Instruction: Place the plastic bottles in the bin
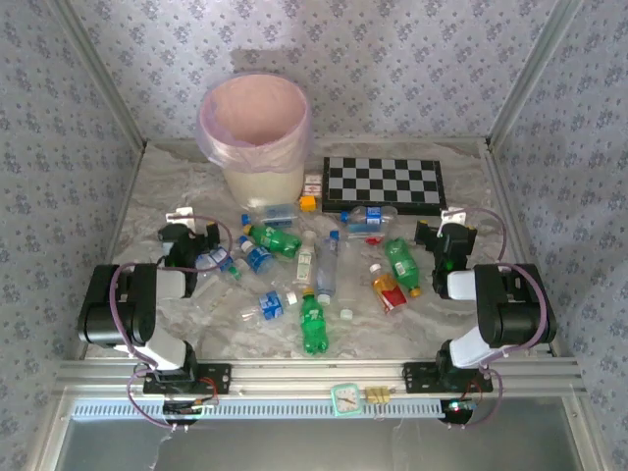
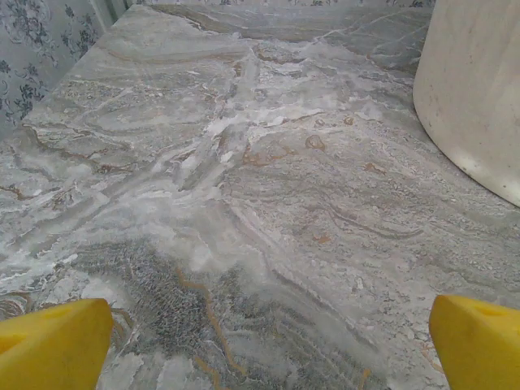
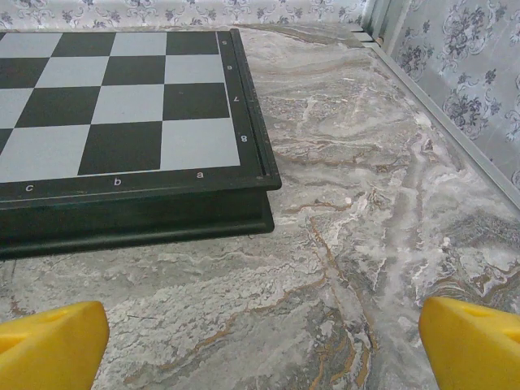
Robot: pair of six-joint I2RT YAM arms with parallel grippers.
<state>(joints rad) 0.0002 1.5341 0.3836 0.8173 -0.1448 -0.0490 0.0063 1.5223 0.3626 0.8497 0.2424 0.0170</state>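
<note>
Small plastic bottles (image 1: 326,273), some green, some clear with blue caps and one orange, lie scattered on a grey marbled table (image 1: 177,177). Behind them stands a round cream bin with a pink bag liner (image 1: 260,182), just beside a black-and-white chessboard (image 1: 383,183). The left gripper (image 1: 184,232) and right gripper (image 1: 446,235) hover empty, yellow fingers (image 2: 49,345) spread wide.
</note>
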